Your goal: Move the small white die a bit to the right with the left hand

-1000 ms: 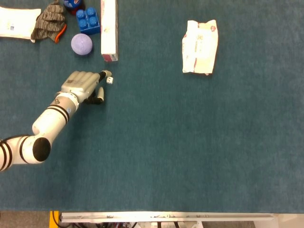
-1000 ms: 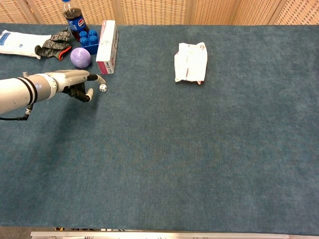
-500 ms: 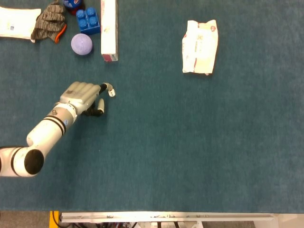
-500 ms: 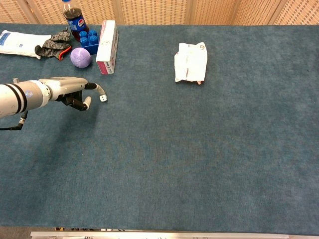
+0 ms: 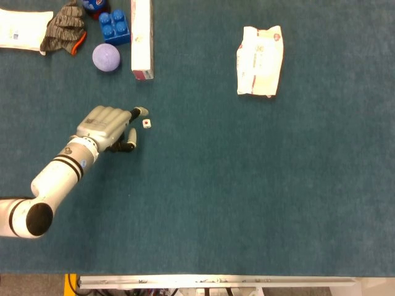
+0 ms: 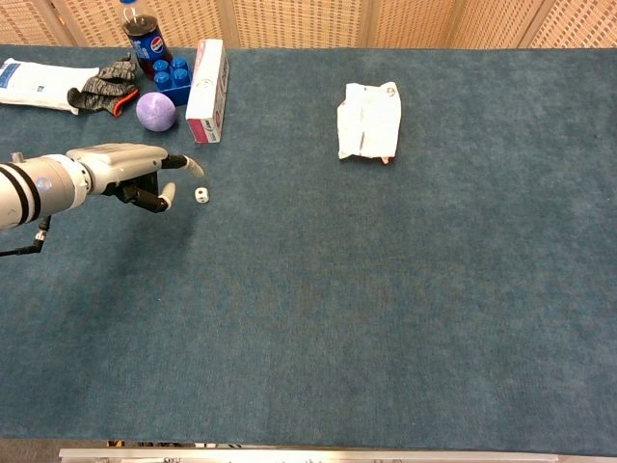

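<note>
The small white die (image 5: 146, 124) (image 6: 201, 196) lies on the blue-green tablecloth, a red pip on its top face. My left hand (image 5: 110, 125) (image 6: 127, 172) hovers just to its left, knuckles up, with one finger stretched toward the die and the thumb below it. A narrow gap separates the fingertips (image 5: 141, 111) from the die, and the hand holds nothing. My right hand appears in neither view.
At the far left stand a tall white-and-pink box (image 5: 142, 38), a purple ball (image 5: 106, 57), blue bricks (image 5: 115, 26), a cola bottle (image 6: 142, 37), a grey glove (image 5: 65, 28) and a white packet (image 5: 18, 28). A crumpled white bag (image 5: 260, 60) lies centre-right.
The left hand nudged the die toward the table's front and slightly right. The die now lies free on the cloth beside the fingertips.
</note>
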